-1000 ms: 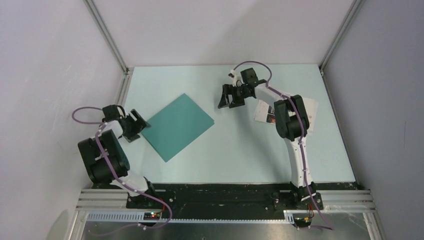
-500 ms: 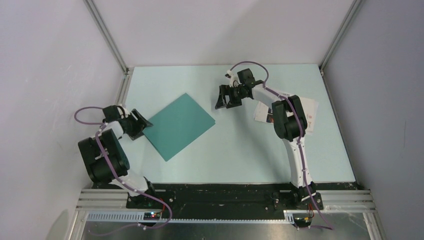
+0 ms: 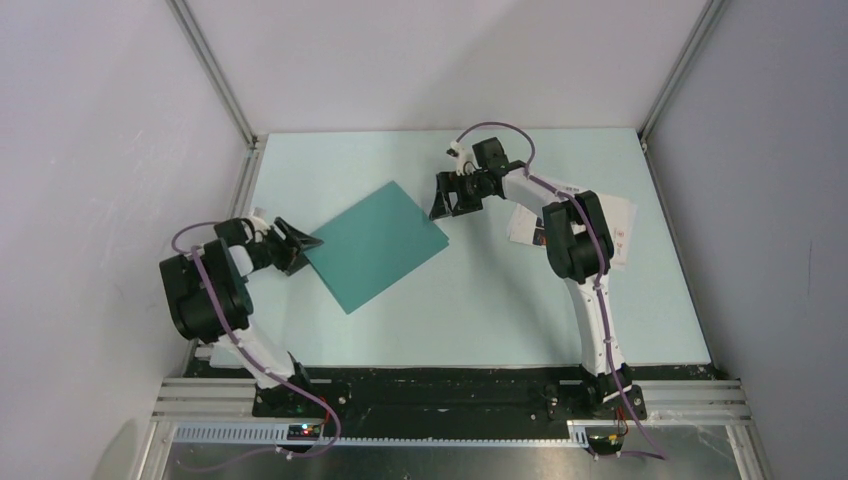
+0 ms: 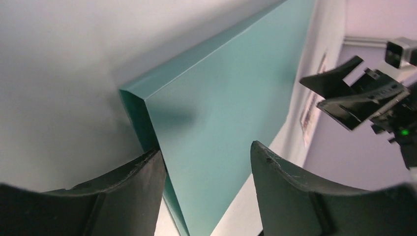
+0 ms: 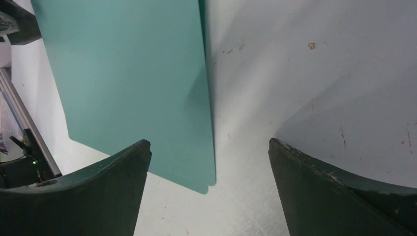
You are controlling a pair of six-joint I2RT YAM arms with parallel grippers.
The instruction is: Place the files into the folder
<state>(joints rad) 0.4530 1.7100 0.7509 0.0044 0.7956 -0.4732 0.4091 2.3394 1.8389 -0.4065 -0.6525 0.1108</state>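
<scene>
The teal folder (image 3: 378, 245) lay flat and closed on the pale table (image 3: 480, 310). It sat on the left half, turned so its corners pointed up, down and to the sides like a diamond.

The left gripper (image 3: 298, 243) was low down at the folder's left corner. Its two dark fingers (image 4: 133, 182) were apart, and the corner of the folder poked in between them. One finger was right against the folder's edge. The other finger was out over the teal cover with a gap showing. The gripper was not squeezing the folder. It was closing on the corner.

The right gripper (image 3: 447, 208) was on the other side, just beside the folder's far right edge. Its fingers (image 5: 334, 196) were spread wide. Nothing was between them but the folder's edge and the bare table below. It held nothing. It was hard to tell whether it touched the folder or only hung over it.

The files (image 3: 620, 215) were white sheets lying on the right side of the table, well apart from the folder. The right arm (image 3: 575, 240) crossed over them and hid most of them. A bit of a dark photo showed on the sheet to the left of the arm. The files were not in the folder.
</scene>
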